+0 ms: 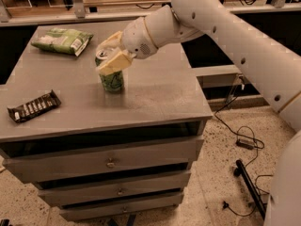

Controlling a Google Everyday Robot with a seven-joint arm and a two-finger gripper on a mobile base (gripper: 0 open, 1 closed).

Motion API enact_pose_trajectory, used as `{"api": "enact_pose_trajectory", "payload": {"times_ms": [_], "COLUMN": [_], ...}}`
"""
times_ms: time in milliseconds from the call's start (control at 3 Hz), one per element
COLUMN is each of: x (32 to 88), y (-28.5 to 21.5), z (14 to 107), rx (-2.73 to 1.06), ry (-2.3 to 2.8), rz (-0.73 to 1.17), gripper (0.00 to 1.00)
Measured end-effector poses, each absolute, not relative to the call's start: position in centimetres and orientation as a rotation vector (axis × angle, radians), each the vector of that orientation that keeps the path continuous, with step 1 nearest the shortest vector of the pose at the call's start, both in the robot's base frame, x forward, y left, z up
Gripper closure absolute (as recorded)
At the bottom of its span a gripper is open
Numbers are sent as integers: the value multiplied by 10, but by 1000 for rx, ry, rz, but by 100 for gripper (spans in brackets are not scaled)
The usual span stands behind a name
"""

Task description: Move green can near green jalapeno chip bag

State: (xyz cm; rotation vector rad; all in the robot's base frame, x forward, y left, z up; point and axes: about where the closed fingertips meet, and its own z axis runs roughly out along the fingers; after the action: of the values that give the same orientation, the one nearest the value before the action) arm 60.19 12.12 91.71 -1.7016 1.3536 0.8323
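The green can (112, 80) stands upright on the grey cabinet top (155, 93), near its middle. My gripper (106, 55) comes in from the right on the white arm and sits over the can's upper half. One cream finger (114, 63) lies across the can's front and the other (109, 39) is behind it, closing on the can. The can's silver top shows a little between them. The green jalapeno chip bag (62, 40) lies flat at the far left corner of the top, a short way from the can.
A dark ribbed chocolate-bar wrapper (34, 106) lies at the front left of the top. The cabinet has drawers (110, 163) below. Cables (242, 140) trail on the speckled floor to the right. Shelving and a dark gap run behind the cabinet.
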Motion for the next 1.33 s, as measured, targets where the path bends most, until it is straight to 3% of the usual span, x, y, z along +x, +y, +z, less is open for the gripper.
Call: {"api": "enact_pose_trajectory", "payload": {"times_ms": [333, 1333], "x": [617, 743], "y": [122, 156], "z": [951, 1012], "rx": [-1697, -1543], "ry": [1288, 1391], "rz": [784, 627], "gripper": [100, 100]}}
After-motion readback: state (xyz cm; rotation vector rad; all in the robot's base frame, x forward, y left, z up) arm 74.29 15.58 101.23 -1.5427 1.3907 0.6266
